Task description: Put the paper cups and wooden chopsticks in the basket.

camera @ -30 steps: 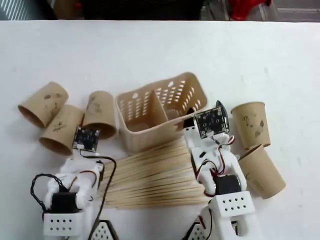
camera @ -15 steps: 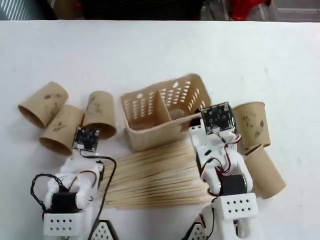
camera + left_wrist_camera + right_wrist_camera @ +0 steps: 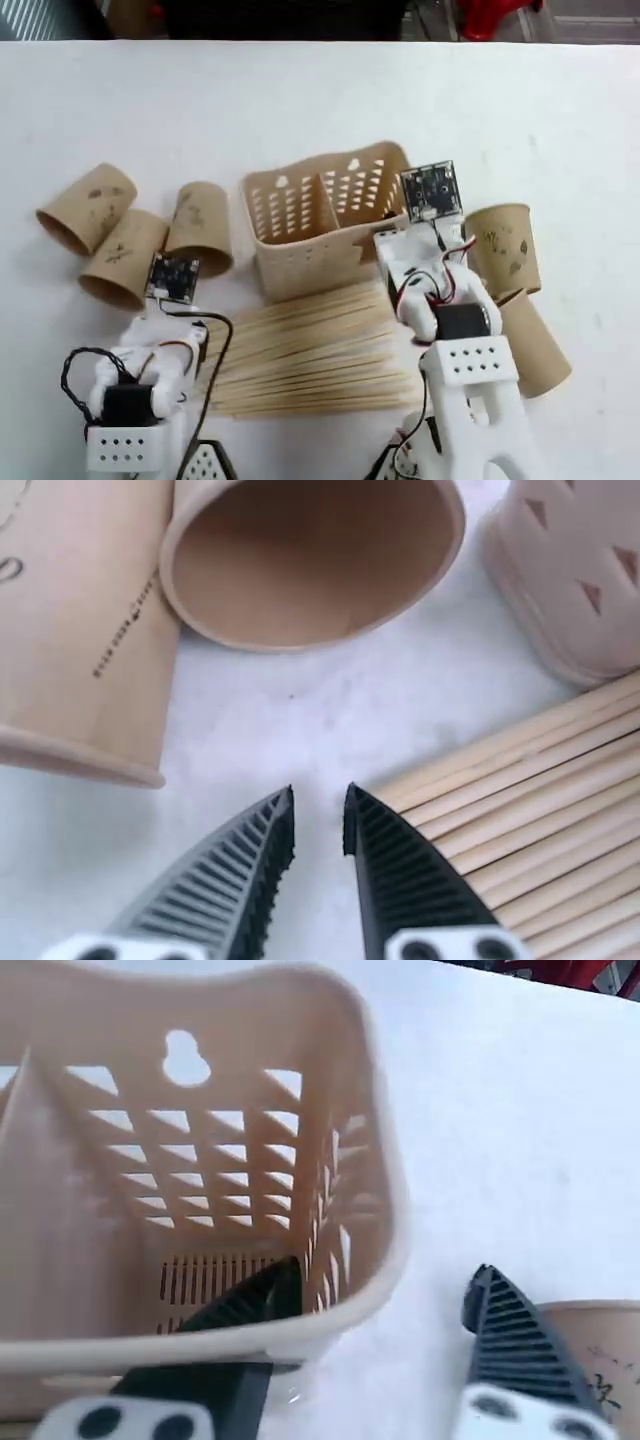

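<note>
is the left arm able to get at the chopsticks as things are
Probably yes: the left gripper sits right beside the ends of the chopsticks, with only bare table between them.

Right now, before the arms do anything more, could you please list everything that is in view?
cups: five, brown; three lie left of the basket, two right of it
chopsticks: one pile, pale wood; flat on the table in front of the basket, between the arms
basket: one, beige, two compartments; middle of the table
table: one, white
left gripper: black fingers narrowly apart, holding nothing; low over the table beside the chopsticks
right gripper: black fingers open; astride the basket's right end wall
</note>
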Available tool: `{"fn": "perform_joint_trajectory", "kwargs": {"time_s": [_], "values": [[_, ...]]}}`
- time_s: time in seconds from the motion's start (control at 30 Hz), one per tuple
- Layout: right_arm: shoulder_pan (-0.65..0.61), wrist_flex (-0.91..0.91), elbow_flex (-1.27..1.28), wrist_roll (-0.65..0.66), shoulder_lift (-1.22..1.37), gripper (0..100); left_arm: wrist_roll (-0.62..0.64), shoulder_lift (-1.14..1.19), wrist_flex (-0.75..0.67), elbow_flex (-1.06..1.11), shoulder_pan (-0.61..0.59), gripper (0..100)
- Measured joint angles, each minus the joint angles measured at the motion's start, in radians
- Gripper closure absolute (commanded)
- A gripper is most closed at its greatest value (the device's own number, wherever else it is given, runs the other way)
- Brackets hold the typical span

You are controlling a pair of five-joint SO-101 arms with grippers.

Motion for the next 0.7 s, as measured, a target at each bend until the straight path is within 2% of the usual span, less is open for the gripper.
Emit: {"fn": "perform_joint_trajectory", "kwargs": {"time_s": [0.13,0.33,0.47,0.7], "values": [[-0.005,0.011,-0.041,0.0,0.04,72.1,0.0,0.0,0.0,0.0,0.0,90],[-0.011,0.083,-0.066,0.0,0.061,60.8,0.0,0.0,0.0,0.0,0.0,90],[-0.011,0.114,-0.075,0.017,0.06,67.0,0.0,0.0,0.0,0.0,0.0,90],[-0.011,0.114,-0.075,0.023,0.06,71.3,0.0,0.0,0.0,0.0,0.0,90]]}}
